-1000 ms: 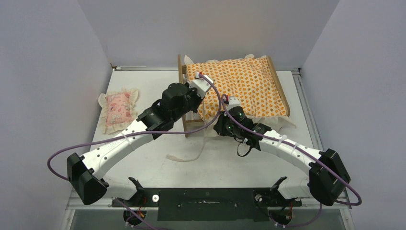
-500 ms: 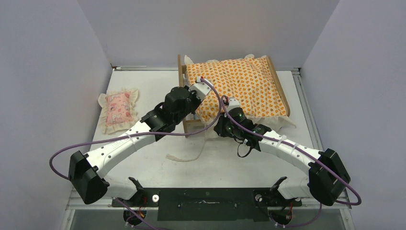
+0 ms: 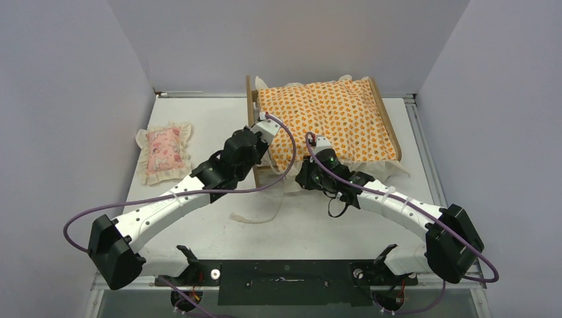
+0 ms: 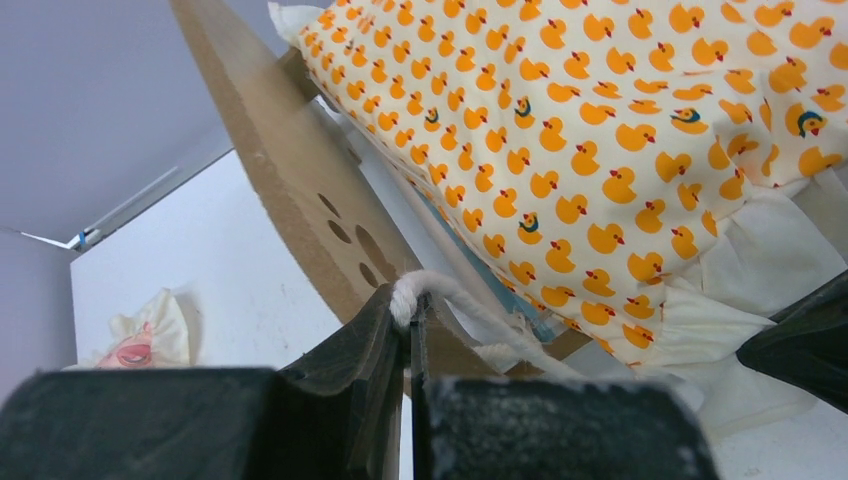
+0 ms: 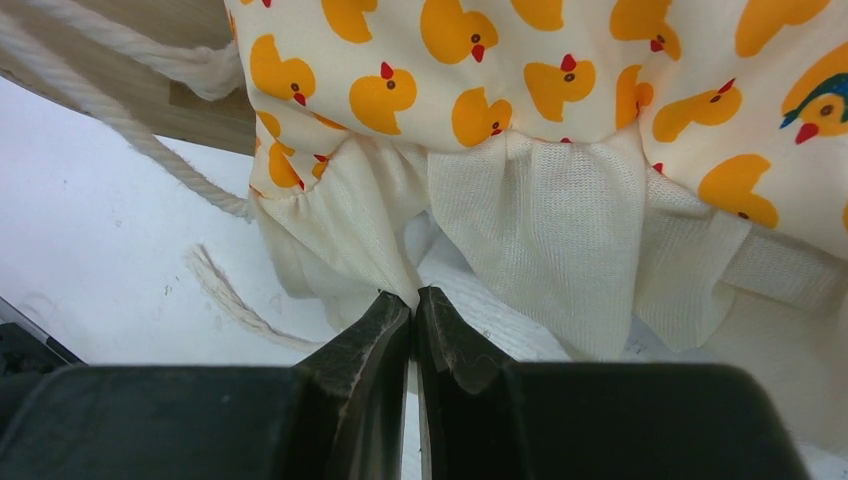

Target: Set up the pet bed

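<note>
The pet bed [image 3: 252,112] stands at the table's back, its plywood headboard [image 4: 300,170] with paw-print holes on the left. An orange duck-print mattress cushion [image 3: 331,119] lies on it, its cream ruffle [image 5: 540,220] hanging over the near side. My left gripper [image 4: 412,305] is shut on a white rope [image 4: 470,300] right by the headboard. At the cushion's near edge, my right gripper [image 5: 413,298] pinches the ruffle between its tips. The bed's fabric base is hidden under the cushion.
A small pink frilled pillow [image 3: 162,151] lies on the table at the left. A loose length of white rope [image 3: 265,215] trails across the table in front of the bed. Grey walls close in the left, right and back.
My left arm has drawn back toward the near left, from over the cushion's corner to beside the headboard, with the rope in its grip. The right arm has hardly moved.
</note>
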Motion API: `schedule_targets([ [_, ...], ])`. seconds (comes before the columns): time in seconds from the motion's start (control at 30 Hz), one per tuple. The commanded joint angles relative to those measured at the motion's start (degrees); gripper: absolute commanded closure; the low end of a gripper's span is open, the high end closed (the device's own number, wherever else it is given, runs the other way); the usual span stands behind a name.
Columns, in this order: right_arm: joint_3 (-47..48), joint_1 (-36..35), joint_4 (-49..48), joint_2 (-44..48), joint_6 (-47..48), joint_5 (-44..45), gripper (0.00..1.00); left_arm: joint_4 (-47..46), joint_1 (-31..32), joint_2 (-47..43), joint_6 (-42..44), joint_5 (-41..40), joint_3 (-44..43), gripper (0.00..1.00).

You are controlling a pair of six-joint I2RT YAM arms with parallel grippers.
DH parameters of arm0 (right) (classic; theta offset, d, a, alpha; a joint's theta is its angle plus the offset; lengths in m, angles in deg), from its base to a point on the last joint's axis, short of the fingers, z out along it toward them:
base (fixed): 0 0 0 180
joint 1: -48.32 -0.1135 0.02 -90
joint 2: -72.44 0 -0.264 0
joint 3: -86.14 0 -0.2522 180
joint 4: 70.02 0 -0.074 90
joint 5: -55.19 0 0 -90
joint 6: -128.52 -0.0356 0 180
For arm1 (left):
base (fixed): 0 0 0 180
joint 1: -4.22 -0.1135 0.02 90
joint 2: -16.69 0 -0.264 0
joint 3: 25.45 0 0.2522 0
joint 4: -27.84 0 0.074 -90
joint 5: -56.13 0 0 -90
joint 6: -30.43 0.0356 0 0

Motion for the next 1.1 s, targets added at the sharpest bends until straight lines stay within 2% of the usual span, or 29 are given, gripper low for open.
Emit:
schedule_targets([
  [0.0, 0.43, -0.05, -3.06, -0.53, -0.85, -0.42, 0.91, -3.94, -0.32, -3.63, 0.98, -2.71, -1.43, 1.0],
  [0.17, 0.52, -0.02, -3.24, -0.92, -0.97, -0.41, 0.91, -1.83, -0.33, -2.19, 3.53, -2.52, -5.67, 1.0],
  [0.47, 0.09, -0.06, -4.07, -1.14, -1.5, -0.45, 0.9, -0.06, -0.36, -1.99, 2.93, -2.84, -2.85, 0.99],
  [0.53, 0.0, -0.04, -4.15, -1.26, -1.54, -0.49, 0.9, 0.63, -0.28, -1.71, 1.82, -2.13, -2.0, 0.91],
  [0.63, -0.01, -0.05, -4.53, -1.72, -1.64, -0.73, 0.9, 1.93, -0.18, -1.54, -0.04, -1.46, -1.4, 0.61],
  [0.77, 0.3, -0.11, -4.99, -2.65, -1.68, -1.15, 0.9, 4.15, -0.15, -2.43, -1.38, -0.88, -2.88, 0.37],
  [0.87, 0.73, -0.11, -5.02, -3.2, -1.55, -1.3, 0.9, 7.62, -0.22, -2.84, -2.62, -1.1, -5.73, 0.28],
  [1.07, 1.36, -0.08, -4.82, -3.68, -1.18, -1.41, 0.9, 14.06, -0.34, -3.63, -6.99, 5.37, -9.91, 0.28],
])
